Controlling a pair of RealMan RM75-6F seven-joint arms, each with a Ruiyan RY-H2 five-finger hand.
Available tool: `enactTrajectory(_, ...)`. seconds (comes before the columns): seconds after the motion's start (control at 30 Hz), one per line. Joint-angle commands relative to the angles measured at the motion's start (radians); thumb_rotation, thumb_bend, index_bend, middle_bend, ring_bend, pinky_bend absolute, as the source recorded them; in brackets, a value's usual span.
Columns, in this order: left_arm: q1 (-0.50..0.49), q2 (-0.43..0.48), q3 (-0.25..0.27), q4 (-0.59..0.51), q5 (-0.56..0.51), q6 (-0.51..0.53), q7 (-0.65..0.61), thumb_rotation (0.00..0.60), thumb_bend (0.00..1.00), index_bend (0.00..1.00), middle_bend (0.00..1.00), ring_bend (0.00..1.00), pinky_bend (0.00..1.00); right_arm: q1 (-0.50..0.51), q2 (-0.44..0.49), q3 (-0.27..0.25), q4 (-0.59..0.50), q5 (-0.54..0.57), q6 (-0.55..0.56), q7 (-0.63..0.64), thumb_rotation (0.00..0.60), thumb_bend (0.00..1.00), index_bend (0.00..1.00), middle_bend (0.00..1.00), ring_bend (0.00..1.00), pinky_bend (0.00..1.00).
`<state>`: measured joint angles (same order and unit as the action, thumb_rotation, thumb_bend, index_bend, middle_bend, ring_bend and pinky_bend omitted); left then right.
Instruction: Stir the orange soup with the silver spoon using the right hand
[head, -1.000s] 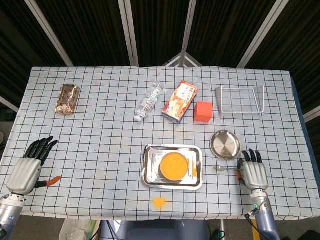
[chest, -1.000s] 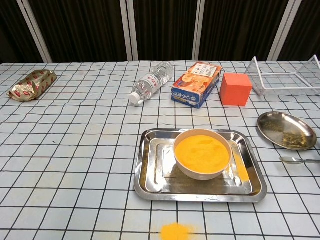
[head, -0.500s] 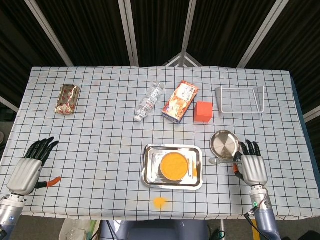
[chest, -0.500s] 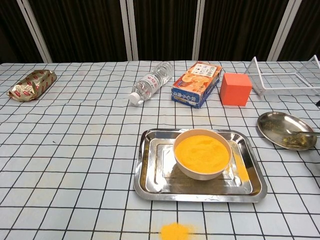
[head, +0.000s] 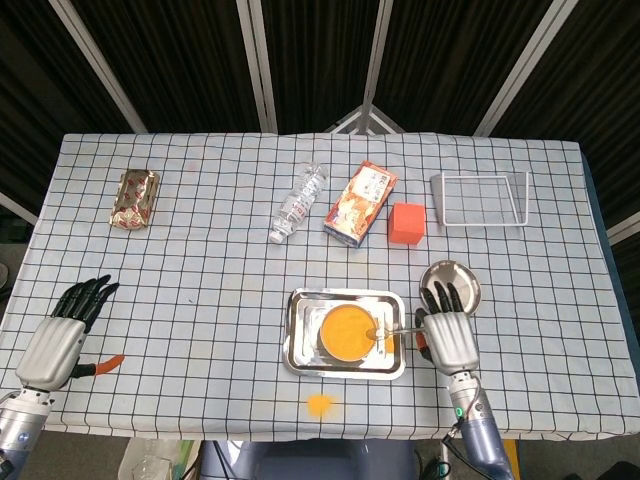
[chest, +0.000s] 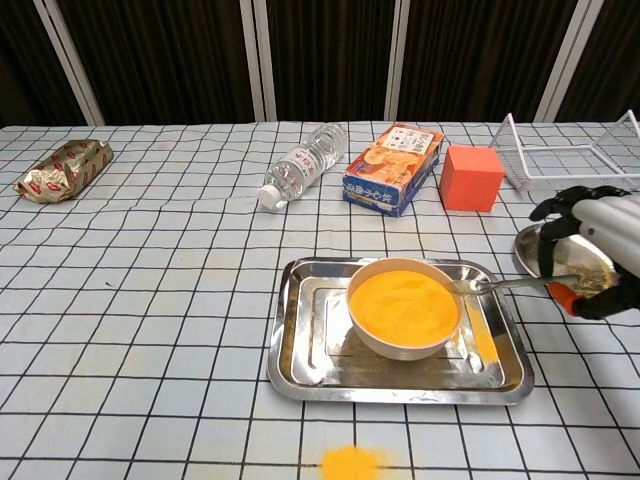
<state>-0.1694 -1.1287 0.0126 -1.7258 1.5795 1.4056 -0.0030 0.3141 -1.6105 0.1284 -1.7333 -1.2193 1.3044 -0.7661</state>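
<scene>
A white bowl of orange soup (head: 346, 332) (chest: 403, 305) sits in a steel tray (head: 302, 345) (chest: 300, 350) near the table's front. My right hand (head: 448, 335) (chest: 590, 250) hovers just right of the tray and holds the silver spoon (head: 398, 330) (chest: 505, 285) by its handle. The spoon lies level, with its bowl at the soup bowl's right rim. My left hand (head: 62, 332) hovers above the table at the front left, fingers spread, holding nothing; the chest view does not show it.
A small steel dish (head: 455, 272) (chest: 530, 245) lies behind my right hand. Along the back stand a wire rack (head: 480, 200), an orange cube (head: 406, 223), a snack box (head: 359, 204), a water bottle (head: 298, 203) and a foil packet (head: 134, 199). Spilled orange powder (head: 319, 404) marks the front edge.
My right hand picked the spoon up off the table and carried it left, from beside the steel dish to the soup bowl's right rim. The left hand stayed put.
</scene>
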Motion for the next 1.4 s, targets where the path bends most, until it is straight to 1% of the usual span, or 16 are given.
enactTrajectory(0.03,-0.002,0.004,-0.001,-0.001,-0.002,-0.004,-0.011,0.600,0.02,0.00,0.00,0.00,0.00,0.037,-0.075,0.017,0.018,0.039,0.000,-0.082,0.600,0.52,0.56,0.18,0.00,0.00)
enactTrajectory(0.27,-0.006,0.011,0.000,-0.002,-0.005,-0.013,-0.039,0.600,0.02,0.00,0.00,0.00,0.00,0.079,-0.157,0.055,0.044,0.064,0.029,-0.176,0.600,0.52,0.56,0.18,0.00,0.00)
enactTrajectory(0.4,-0.007,0.014,0.001,-0.002,-0.003,-0.014,-0.049,0.600,0.02,0.00,0.00,0.00,0.00,0.091,-0.179,0.068,0.056,0.070,0.046,-0.199,0.600,0.52,0.56,0.18,0.00,0.00)
enactTrajectory(0.6,-0.009,0.017,0.001,-0.002,-0.003,-0.016,-0.060,0.600,0.02,0.00,0.00,0.00,0.00,0.094,-0.189,0.060,0.064,0.078,0.065,-0.228,0.600,0.51,0.56,0.18,0.00,0.00)
enactTrajectory(0.83,-0.008,0.018,0.002,-0.004,-0.001,-0.015,-0.058,0.600,0.02,0.00,0.00,0.00,0.00,0.091,-0.189,0.042,0.049,0.085,0.077,-0.240,0.600,0.52,0.55,0.18,0.00,0.00)
enactTrajectory(0.9,-0.008,0.017,0.002,-0.004,-0.002,-0.016,-0.055,0.600,0.02,0.00,0.00,0.00,0.00,0.089,-0.190,0.032,0.045,0.082,0.081,-0.238,0.600,0.52,0.51,0.18,0.00,0.00)
enactTrajectory(0.97,-0.008,0.017,0.002,-0.005,-0.002,-0.015,-0.053,0.600,0.02,0.00,0.00,0.00,0.00,0.087,-0.192,0.022,0.046,0.079,0.085,-0.239,0.600,0.51,0.43,0.17,0.00,0.00)
enactTrajectory(1.03,-0.007,0.017,0.002,-0.005,-0.002,-0.014,-0.053,0.600,0.02,0.00,0.00,0.00,0.00,0.085,-0.194,0.016,0.047,0.078,0.090,-0.243,0.600,0.52,0.33,0.17,0.00,0.00)
enactTrajectory(1.13,-0.006,0.017,0.002,-0.004,-0.001,-0.011,-0.053,0.600,0.02,0.00,0.00,0.00,0.00,0.083,-0.194,0.013,0.043,0.078,0.100,-0.246,0.600,0.52,0.22,0.16,0.00,0.00)
enactTrajectory(1.23,-0.006,0.017,0.003,-0.004,0.000,-0.010,-0.054,0.600,0.02,0.00,0.00,0.00,0.00,0.079,-0.188,0.009,0.031,0.076,0.111,-0.252,0.600,0.51,0.19,0.15,0.00,0.00)
enactTrajectory(1.4,-0.006,0.017,0.004,-0.004,0.002,-0.011,-0.054,0.600,0.02,0.00,0.00,0.00,0.00,0.071,-0.166,-0.006,0.001,0.066,0.124,-0.254,0.600,0.52,0.19,0.15,0.00,0.00)
